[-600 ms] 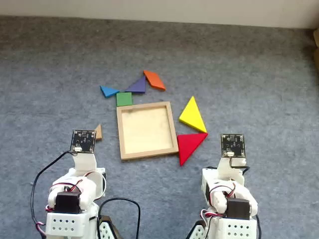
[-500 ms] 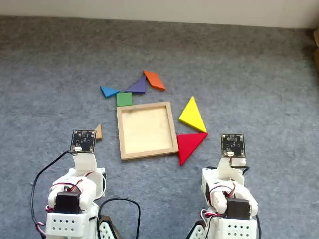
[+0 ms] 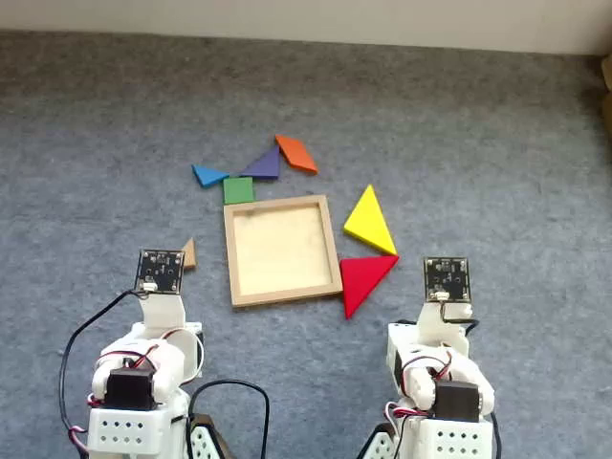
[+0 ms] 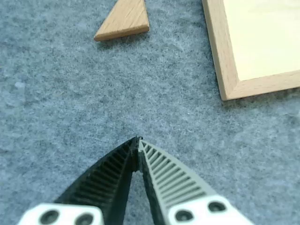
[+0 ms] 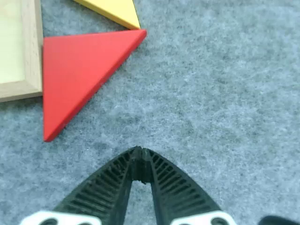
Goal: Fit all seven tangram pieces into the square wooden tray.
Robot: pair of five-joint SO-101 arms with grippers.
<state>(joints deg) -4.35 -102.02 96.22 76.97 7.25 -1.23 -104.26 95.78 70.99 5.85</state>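
Grey carpet (image 3: pixel 478 143) bears seven tangram pieces (image 3: pixel 361 275) outside one wooden tray (image 3: pixel 284 295).

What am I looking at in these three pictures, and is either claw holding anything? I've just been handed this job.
Two small robot arms sit side by side at a grey felt table. The high view looks down on both: the left arm is beside the plain wooden triangle, the right arm beside the red triangle. The other two pictures come from a camera on each wrist, looking along that arm's claw. The left gripper and the right gripper are both shut and hold nothing. The square wooden tray has no piece in it yet. The other pieces lie around it: a yellow triangle, green square, blue triangle, purple triangle and orange parallelogram.
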